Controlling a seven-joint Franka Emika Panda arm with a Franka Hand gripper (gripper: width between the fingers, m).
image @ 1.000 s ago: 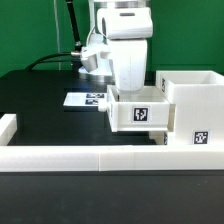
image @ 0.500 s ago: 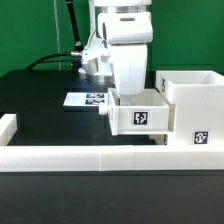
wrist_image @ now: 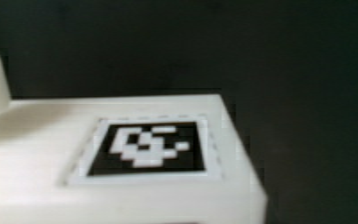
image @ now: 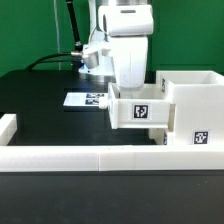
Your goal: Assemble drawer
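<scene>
A low white wall (image: 90, 160) runs nearest. Behind it the drawer's small white tray (image: 140, 112), tagged black-and-white, sits against the open case (image: 195, 110). The gripper (image: 130, 88) reaches into the tray; its finger spread cannot be told. The marker board (image: 85, 99) lies beyond the tray.

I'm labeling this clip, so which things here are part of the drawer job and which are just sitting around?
Job:
- small tray under the arm
- large cube case

Just there:
- marker board
- low white wall along the table edge
- cable
</scene>
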